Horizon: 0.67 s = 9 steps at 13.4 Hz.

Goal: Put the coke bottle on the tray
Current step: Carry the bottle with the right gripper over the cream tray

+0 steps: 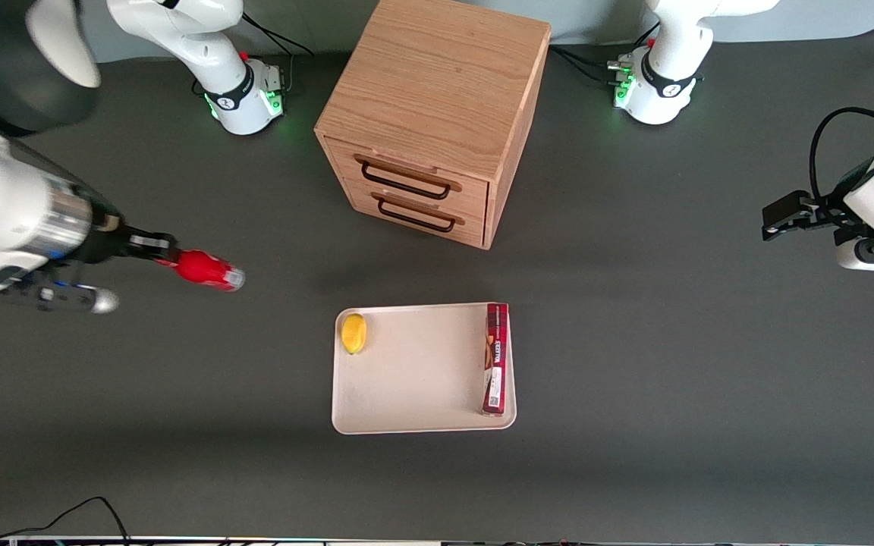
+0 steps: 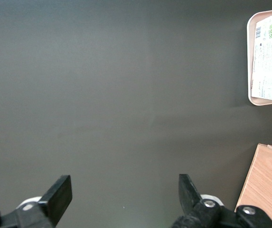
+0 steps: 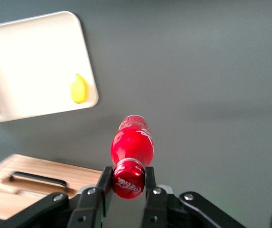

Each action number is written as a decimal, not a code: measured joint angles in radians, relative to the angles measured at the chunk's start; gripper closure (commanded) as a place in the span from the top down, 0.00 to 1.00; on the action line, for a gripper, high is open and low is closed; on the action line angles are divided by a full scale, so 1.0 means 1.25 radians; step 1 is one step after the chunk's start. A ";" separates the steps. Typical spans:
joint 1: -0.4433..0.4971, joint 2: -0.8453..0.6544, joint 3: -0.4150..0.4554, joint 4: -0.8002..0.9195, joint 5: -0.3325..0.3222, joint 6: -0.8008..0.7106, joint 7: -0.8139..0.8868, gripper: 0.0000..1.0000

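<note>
My right gripper (image 1: 168,254) is shut on the red cap of the coke bottle (image 1: 208,271) and holds it above the dark table, toward the working arm's end. In the right wrist view the two fingers (image 3: 106,183) clamp the cap of the coke bottle (image 3: 132,147), and its pale base points away from the gripper. The cream-beige tray (image 1: 422,379) lies flat near the middle of the table, well apart from the bottle. It also shows in the right wrist view (image 3: 31,61).
A yellow lemon-like fruit (image 1: 353,333) lies in one tray corner and a long red box (image 1: 496,358) lies along the tray's edge toward the parked arm. A wooden two-drawer cabinet (image 1: 433,114) stands farther from the front camera than the tray.
</note>
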 measured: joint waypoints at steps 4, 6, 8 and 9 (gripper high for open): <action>0.108 0.144 -0.007 0.094 -0.016 0.137 0.137 0.00; 0.114 0.194 -0.009 0.102 -0.021 0.217 0.141 0.00; 0.120 0.239 -0.010 0.103 -0.046 0.296 0.150 0.00; 0.126 0.261 -0.011 0.103 -0.059 0.334 0.160 0.00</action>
